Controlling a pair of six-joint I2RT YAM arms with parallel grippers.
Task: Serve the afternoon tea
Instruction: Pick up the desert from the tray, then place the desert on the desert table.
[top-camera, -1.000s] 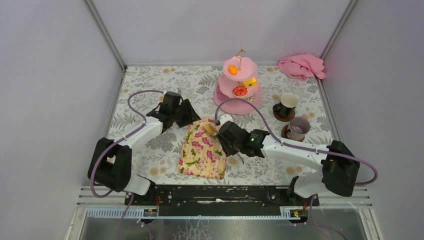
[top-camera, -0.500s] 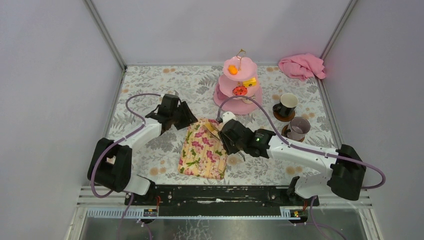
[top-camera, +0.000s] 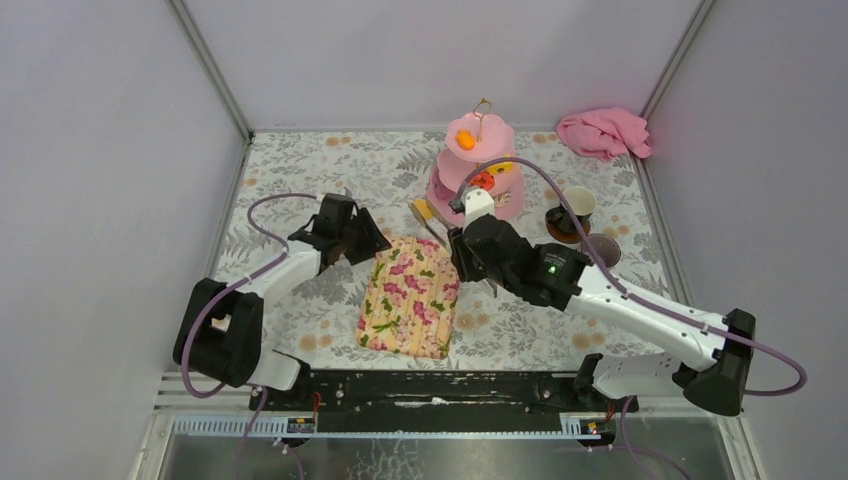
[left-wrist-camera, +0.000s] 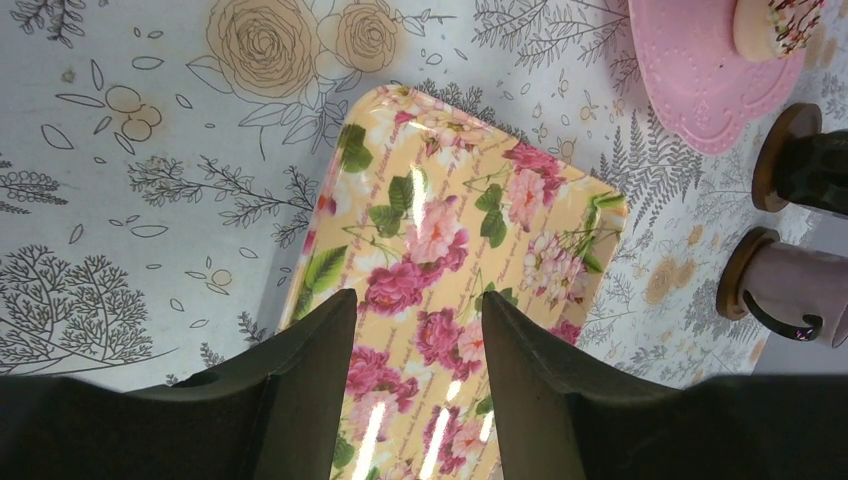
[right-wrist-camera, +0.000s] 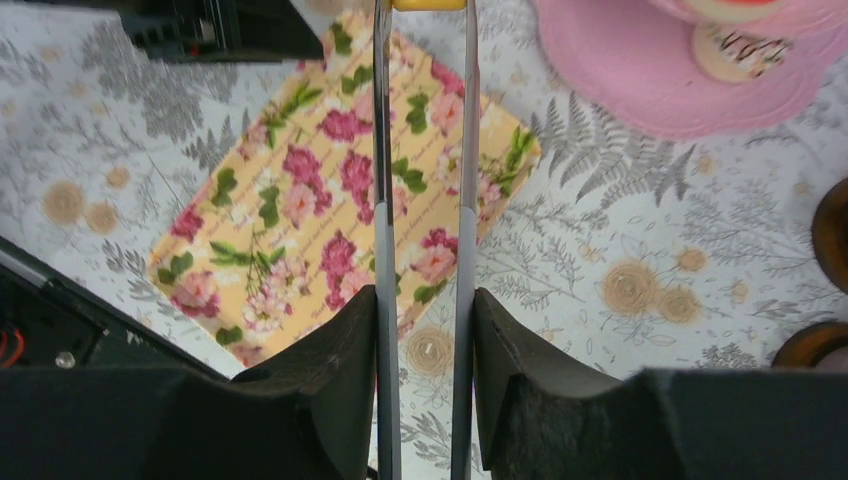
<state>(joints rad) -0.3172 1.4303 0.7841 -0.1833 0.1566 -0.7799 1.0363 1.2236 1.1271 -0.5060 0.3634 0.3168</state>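
Now the right claw (right-wrist-camera: 424, 302) clamps metal tongs (right-wrist-camera: 382, 150). Their tips pinch a yellow cake (right-wrist-camera: 430, 4) beyond it, just left of the pink stand (right-wrist-camera: 640, 90). The left claw (left-wrist-camera: 417, 305) gapes over the floral tray (left-wrist-camera: 450, 200).

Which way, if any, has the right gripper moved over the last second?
Yes. The right gripper moved from the floral tray's far corner toward the pink stand.

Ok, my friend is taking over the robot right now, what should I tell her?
Left gripper: open, hovering over the floral tray.
Right gripper: shut on the tongs, tips beside the pink stand.
Orange cake, red cake and sprinkled cake sit on the stand; black mug and grey mug on coasters to its right.
Nothing is on the tray, so serving looks not yet done.
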